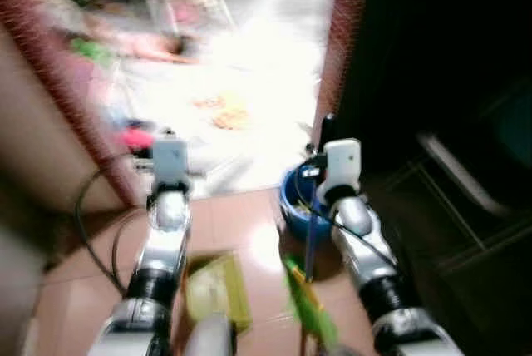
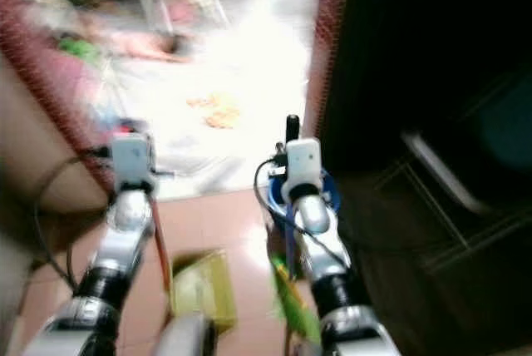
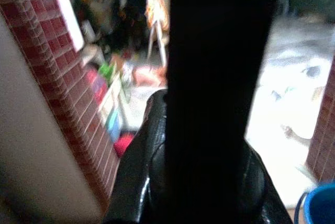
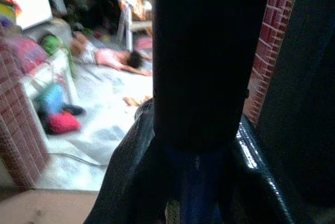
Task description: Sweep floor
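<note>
Near the red-brick doorway, both arms reach forward.
Right gripper clasps a blue broom handle; left gripper clasps the red dustpan handle.

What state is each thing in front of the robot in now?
Blue bucket: upright on the floor.
Green broom: bristles down, handle leaning up.
Yellow-green dustpan: flat on the tiles.
Right hand: raised above the bucket, gripping the broom handle.
Left hand: raised, gripping the dustpan handle.

Blue bucket on tiled floor by red brick pillar; orange scraps beyond.
</note>
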Controlling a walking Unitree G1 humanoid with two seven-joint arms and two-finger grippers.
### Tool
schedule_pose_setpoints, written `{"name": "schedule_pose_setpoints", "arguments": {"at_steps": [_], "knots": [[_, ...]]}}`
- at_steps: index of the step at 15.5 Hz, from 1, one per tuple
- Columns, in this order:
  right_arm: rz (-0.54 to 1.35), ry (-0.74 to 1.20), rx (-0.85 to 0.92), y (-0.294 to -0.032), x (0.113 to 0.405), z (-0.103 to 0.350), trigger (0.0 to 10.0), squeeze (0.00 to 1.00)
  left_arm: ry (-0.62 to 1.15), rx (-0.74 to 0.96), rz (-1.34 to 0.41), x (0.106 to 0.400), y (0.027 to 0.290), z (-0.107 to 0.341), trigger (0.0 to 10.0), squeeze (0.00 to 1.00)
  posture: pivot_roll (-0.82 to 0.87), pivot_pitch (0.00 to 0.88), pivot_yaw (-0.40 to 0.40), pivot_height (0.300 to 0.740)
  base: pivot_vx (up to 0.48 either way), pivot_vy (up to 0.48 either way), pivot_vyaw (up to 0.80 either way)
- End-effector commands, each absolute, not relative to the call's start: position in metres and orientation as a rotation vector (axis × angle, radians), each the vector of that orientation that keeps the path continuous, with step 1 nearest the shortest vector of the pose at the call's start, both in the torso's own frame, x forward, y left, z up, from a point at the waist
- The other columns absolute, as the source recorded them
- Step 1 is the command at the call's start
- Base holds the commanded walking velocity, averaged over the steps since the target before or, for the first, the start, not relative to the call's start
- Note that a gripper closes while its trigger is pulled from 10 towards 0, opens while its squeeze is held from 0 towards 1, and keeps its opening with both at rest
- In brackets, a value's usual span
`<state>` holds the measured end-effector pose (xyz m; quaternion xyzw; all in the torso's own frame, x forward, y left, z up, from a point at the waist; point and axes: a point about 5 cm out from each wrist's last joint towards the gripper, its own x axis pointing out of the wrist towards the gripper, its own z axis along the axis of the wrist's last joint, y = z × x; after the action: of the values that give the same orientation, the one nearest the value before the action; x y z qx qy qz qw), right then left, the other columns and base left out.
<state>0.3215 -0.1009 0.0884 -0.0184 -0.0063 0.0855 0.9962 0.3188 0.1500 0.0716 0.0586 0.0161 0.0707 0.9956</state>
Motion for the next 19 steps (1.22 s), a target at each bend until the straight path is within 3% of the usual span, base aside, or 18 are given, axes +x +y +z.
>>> {"name": "schedule_pose_setpoints", "arguments": {"at_steps": [1, 8, 14, 19], "knots": [[0.150, -0.066, -0.002, -0.103, 0.328, 0.099, 10.0, 0.00, 0.112, 0.108, 0.082, 0.313, 0.142, 0.056, 10.0, 0.00, -0.01, 0.000, 0.041, 0.731, 0.000, 0.000, 0.79], [0.082, -0.052, -0.078, -0.130, 0.325, 0.090, 10.0, 0.00, 0.127, 0.093, 0.071, 0.297, 0.137, 0.043, 10.0, 0.00, 0.03, 0.000, -0.001, 0.731, 0.000, 0.000, 0.73], [-0.005, 0.020, -0.058, -0.146, 0.310, 0.065, 10.0, 0.00, 0.126, 0.015, 0.065, 0.290, 0.144, 0.041, 10.0, 0.00, -0.02, 0.000, 0.042, 0.731, 0.000, 0.000, 0.00], [0.033, 0.006, -0.073, -0.135, 0.318, 0.070, 10.0, 0.00, 0.097, -0.010, 0.015, 0.299, 0.134, 0.053, 10.0, 0.00, -0.02, 0.000, 0.028, 0.731, 0.000, 0.455, -0.80]]}}
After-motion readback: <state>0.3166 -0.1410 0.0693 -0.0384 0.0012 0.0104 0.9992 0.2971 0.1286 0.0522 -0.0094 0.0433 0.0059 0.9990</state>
